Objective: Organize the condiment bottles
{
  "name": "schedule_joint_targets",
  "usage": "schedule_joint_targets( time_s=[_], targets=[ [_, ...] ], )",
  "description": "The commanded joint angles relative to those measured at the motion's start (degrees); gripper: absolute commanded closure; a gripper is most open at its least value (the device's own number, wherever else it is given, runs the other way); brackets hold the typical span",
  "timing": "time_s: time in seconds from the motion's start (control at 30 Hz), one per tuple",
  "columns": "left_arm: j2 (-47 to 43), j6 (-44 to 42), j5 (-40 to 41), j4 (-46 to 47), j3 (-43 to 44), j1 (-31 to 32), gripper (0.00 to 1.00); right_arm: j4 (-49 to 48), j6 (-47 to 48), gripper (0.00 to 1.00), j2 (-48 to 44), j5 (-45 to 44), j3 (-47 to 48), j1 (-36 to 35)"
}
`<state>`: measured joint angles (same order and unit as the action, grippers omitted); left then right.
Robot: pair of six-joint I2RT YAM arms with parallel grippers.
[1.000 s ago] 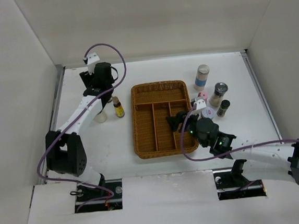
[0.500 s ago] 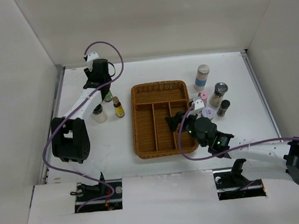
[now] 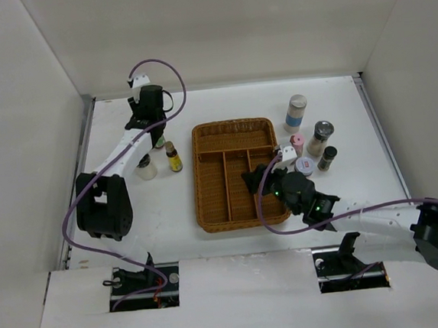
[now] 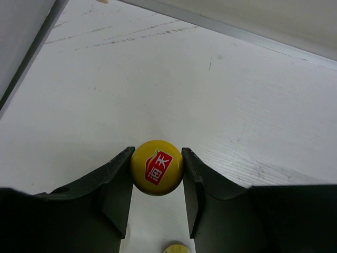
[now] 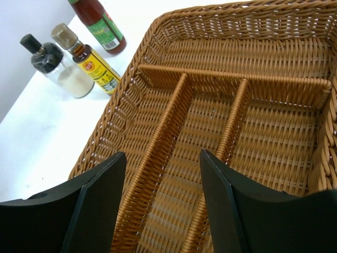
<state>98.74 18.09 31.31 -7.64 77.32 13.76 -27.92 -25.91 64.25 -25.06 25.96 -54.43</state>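
Left tool (image 4: 156,158) gripping yellow-capped bottle (image 4: 156,167), shaker (image 3: 146,169) near

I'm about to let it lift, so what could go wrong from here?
The left hand pinches the yellow-capped bottle only by its round cap; it might slip or swing when lifted.
The dark sauce bottle stands close and could get knocked.
The right hand, open over the wicker tray, may block the drop-off.

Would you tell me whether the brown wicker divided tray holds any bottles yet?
Empty, as far as visible: the brown wicker divided tray shows only bare weave in both views.
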Motion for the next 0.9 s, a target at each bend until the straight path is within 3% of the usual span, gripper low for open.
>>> schedule_joint_targets(
  time_s=[0.0,0.43,0.6,0.87],
  targets=[
    [-9.1,-2.4,3.1,6.7,5.2,1.3,0.85,-3.2,0.0,0.36,0.1,0.8,0.8,0.3],
    [-12.0,-3.7,0.2,6.1,12.5,10.6,0.84,-1.7,-3.1,0.35,-8.1,-4.8,-3.0,5.3],
    [-9.8,-3.2,-0.6,6.8,12.9,15.5,0.84,-0.6,-5.5,0.35,-9.9,-4.3,-4.4,9.1],
    [-2.4,-3.0,-1.0,12.1,12.9,19.9,0.84,-0.6,-5.9,0.35,-8.4,-3.8,-4.1,9.5]
  ],
)
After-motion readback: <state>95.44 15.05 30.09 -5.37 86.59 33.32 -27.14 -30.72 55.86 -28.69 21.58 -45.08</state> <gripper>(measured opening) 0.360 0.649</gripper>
